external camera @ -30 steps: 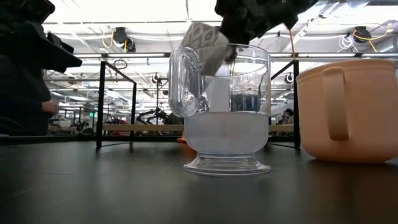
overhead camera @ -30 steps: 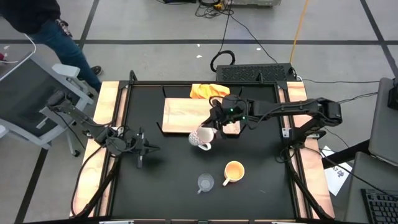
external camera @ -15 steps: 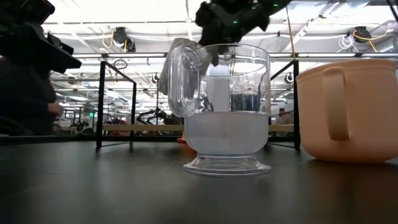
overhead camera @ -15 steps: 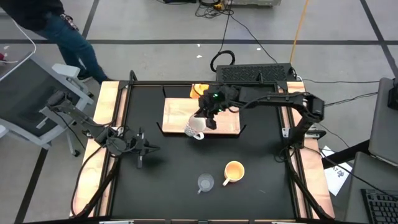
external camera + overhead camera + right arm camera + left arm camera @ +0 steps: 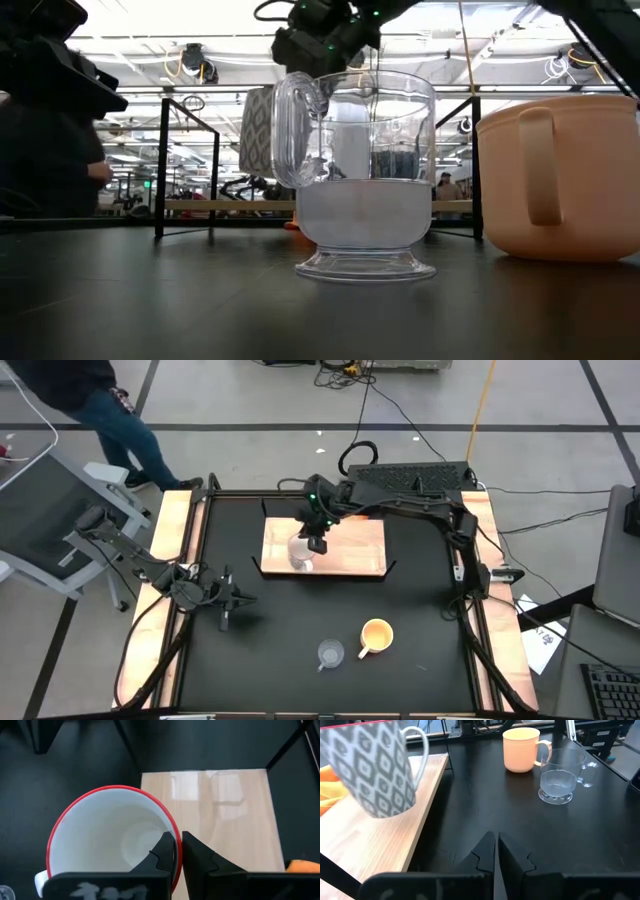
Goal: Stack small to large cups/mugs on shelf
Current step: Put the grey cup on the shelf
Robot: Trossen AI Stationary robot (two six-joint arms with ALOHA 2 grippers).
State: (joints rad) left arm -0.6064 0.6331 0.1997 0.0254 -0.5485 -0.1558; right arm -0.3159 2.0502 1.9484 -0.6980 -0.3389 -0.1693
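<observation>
The white mug, grey diamond-patterned outside and red-rimmed, hangs tilted from my right gripper above the left part of the light-wood shelf. The orange-yellow mug and the clear glass cup stand on their bases on the black table near its front edge, apart from both grippers. In the low view the glass cup partly hides the white mug. My left gripper waits shut over the table's left side. My right gripper holds the white mug by its red rim, on the side opposite the handle. One finger is inside the mug and the other outside. The fingers come from above, pointing down. The mug hangs tilted, lifted clear of the shelf.
An orange cloth lies at the shelf's far edge, also seen as orange folds in the left wrist view. A black frame rail bounds the table. A person stands beyond the far left corner. The shelf's right part is bare wood.
My right gripper has carried the white mug from in front of the shelf's near edge toward the table's far and left sides, so the mug now hangs over the shelf's left part. The right arm has stretched out farther left. The gripper has stayed shut on the mug.
</observation>
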